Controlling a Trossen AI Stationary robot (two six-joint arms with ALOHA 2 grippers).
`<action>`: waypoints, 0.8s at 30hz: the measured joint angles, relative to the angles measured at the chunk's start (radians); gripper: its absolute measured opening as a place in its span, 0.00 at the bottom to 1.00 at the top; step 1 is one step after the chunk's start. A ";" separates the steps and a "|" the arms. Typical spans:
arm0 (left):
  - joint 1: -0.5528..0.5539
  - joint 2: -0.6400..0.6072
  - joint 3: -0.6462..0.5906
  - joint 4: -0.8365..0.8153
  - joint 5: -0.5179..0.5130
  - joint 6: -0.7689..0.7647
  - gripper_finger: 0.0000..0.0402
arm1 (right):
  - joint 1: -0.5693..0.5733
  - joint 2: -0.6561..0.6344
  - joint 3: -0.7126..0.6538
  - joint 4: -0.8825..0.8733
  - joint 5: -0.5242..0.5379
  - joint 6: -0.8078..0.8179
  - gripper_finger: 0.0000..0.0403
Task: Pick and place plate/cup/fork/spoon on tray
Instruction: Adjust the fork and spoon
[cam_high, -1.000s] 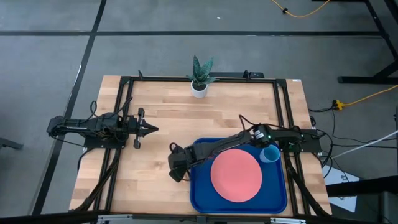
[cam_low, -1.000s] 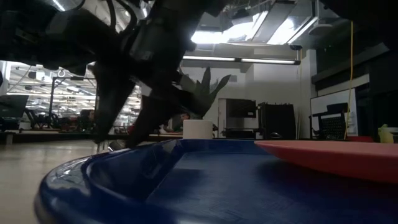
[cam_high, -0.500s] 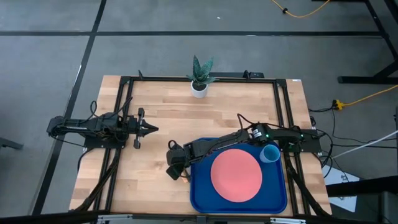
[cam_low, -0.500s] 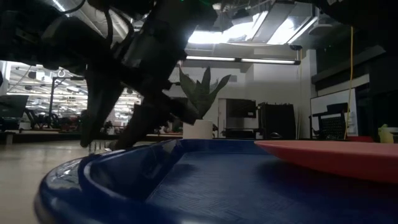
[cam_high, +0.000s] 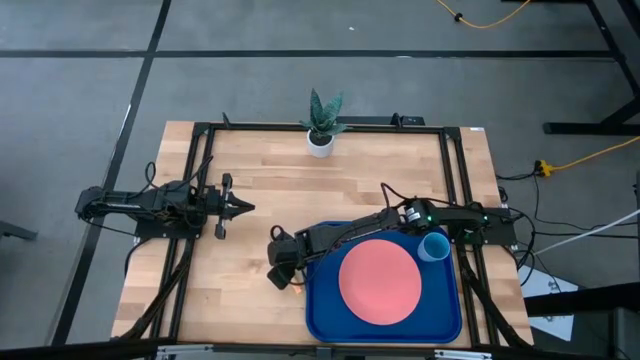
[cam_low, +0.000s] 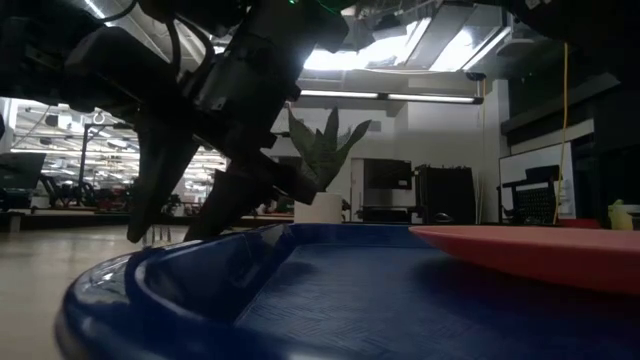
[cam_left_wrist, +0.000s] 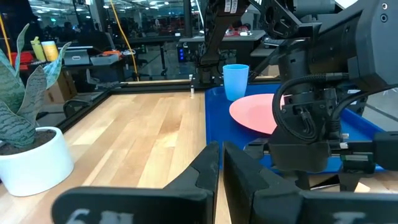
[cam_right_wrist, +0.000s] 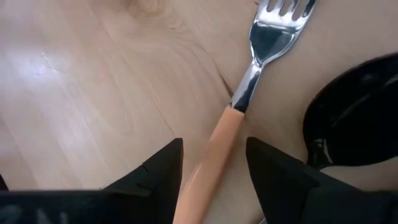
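High view, tray: the blue tray (cam_high: 318, 322) lies at the near right of the worktop (cam_high: 260, 190).
High view, plate: the pink plate (cam_high: 379, 280) lies flat inside the tray.
High view, cup: the light-blue cup (cam_high: 434, 247) stands in the tray's far right corner, just beside the plate.
High view, right gripper: the right gripper (cam_high: 284, 276) reaches left across the tray and hangs low over the worktop just off the tray's left edge.
High view, left gripper: the left gripper (cam_high: 240, 207) waits over the left part of the worktop, well apart from the tray.
High view, plant: a potted plant (cam_high: 321, 122) stands at the far edge.
Low view, tray: its rim fills the foreground, with the plate to the right.
Left wrist view, fingers: the left fingers (cam_left_wrist: 205, 167) lie together.
Left wrist view, things: cup and plate show on the tray beyond them.
Right wrist view, fork: the fork (cam_right_wrist: 239, 104) lies on the worktop, its tan handle between the right gripper's fingers (cam_right_wrist: 160, 166), which stand apart on either side of it.
Right wrist view, spoon: the dark spoon (cam_right_wrist: 352, 127) lies just beside the fork.
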 joint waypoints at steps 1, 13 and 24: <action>0.000 0.000 0.000 0.000 0.000 0.000 0.03 | 0.000 0.000 0.000 -0.003 -0.004 0.009 0.45; 0.000 0.000 0.000 0.000 0.000 0.000 0.03 | -0.005 0.000 0.000 -0.033 -0.022 0.081 0.29; 0.000 0.000 0.000 0.000 0.000 0.000 0.03 | -0.018 0.000 0.000 -0.021 -0.044 0.139 0.13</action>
